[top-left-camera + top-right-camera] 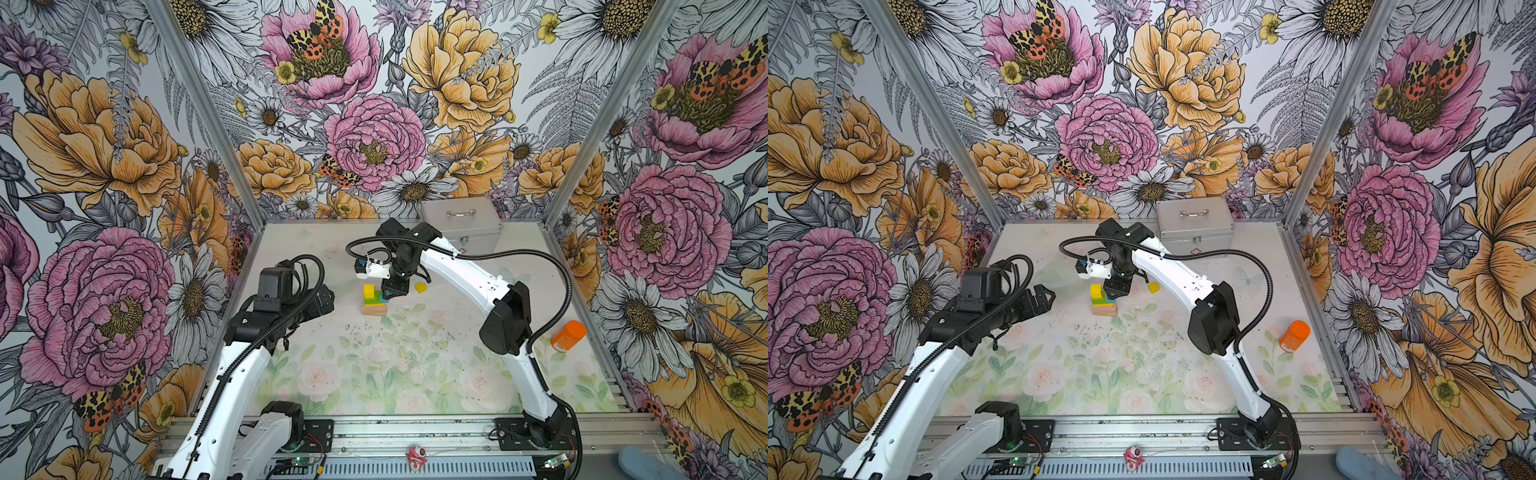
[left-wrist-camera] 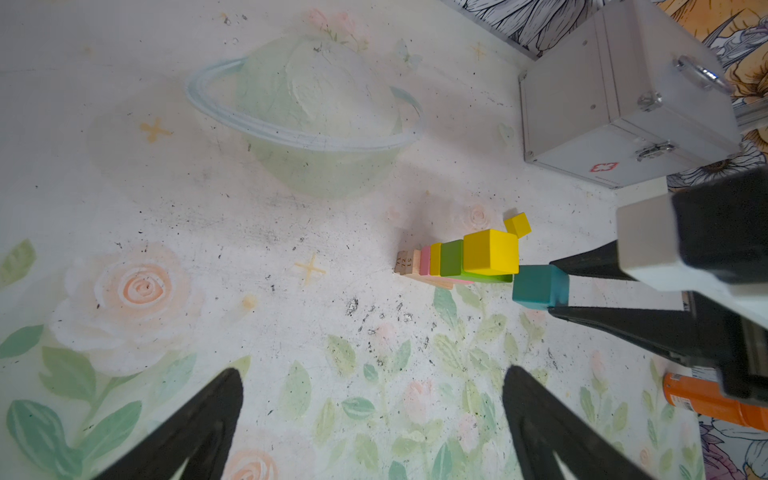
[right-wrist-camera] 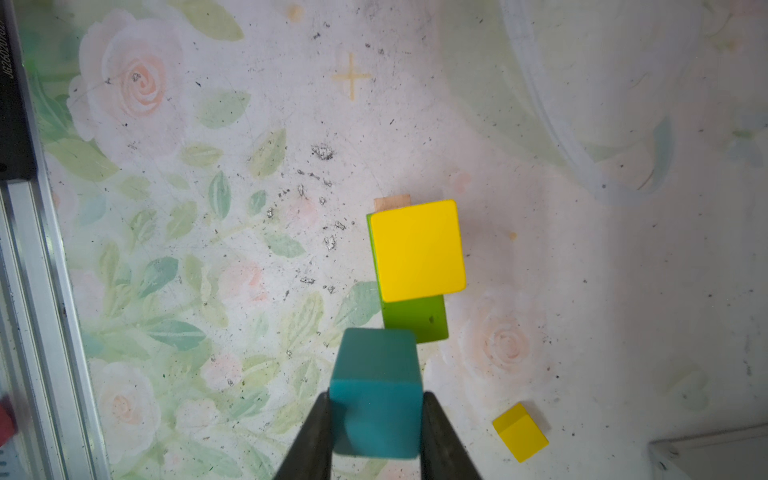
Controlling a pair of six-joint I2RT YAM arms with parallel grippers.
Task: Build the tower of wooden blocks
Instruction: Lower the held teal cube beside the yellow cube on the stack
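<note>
Left gripper (image 2: 372, 370) hangs nearest, black tapered fingers spread wide, holding nothing. Mid-table (image 1: 374, 374) stands the tower (image 1: 372, 301): plain tan bars at the base, thin pink and yellow slabs, a glossy green bar (image 3: 415, 320), and a smooth yellow cube (image 3: 417, 249) on one end. Right gripper (image 3: 376, 399) pinches a painted teal cube (image 2: 538, 286) over the green bar's bare end, with a loose yellow cube (image 3: 519, 432) and a boxy metal case (image 1: 461, 224) beyond.

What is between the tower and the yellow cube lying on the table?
The right gripper, holding the teal cube, hangs between the tower and the loose yellow cube. Both top views show it.
</note>
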